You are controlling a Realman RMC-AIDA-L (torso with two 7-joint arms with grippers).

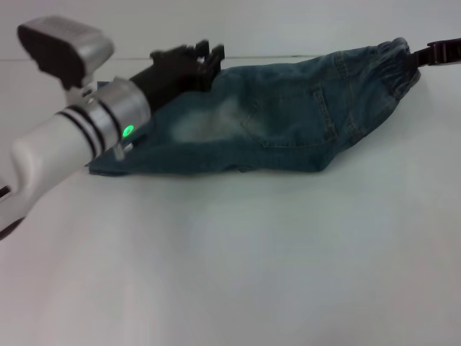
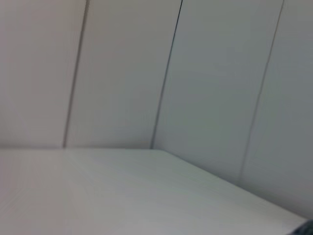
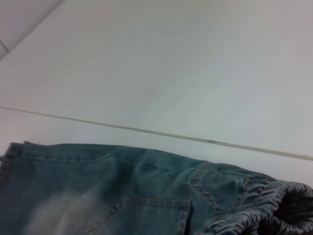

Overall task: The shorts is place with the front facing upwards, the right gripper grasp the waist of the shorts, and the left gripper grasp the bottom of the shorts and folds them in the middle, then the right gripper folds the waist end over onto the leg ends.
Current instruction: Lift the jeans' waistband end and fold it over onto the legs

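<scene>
The left gripper [image 1: 209, 54] was above the middle of the shorts [image 1: 274, 122]. It was not pinching the cloth. The shorts lay on the white table [image 1: 230, 267], folded in half the long way, stretched from left to right. The waist [image 1: 392, 68] was at the right end, lifted a little. The right gripper [image 1: 432, 54] was pressed shut on it. So the right gripper was nearer the waist, and the leg ends lay far to its left.

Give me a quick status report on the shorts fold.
Left gripper above the middle of the shorts, right gripper at the waistband. Shorts lifted a little at the waist, the rest on the table. Nothing obstructing.
</scene>
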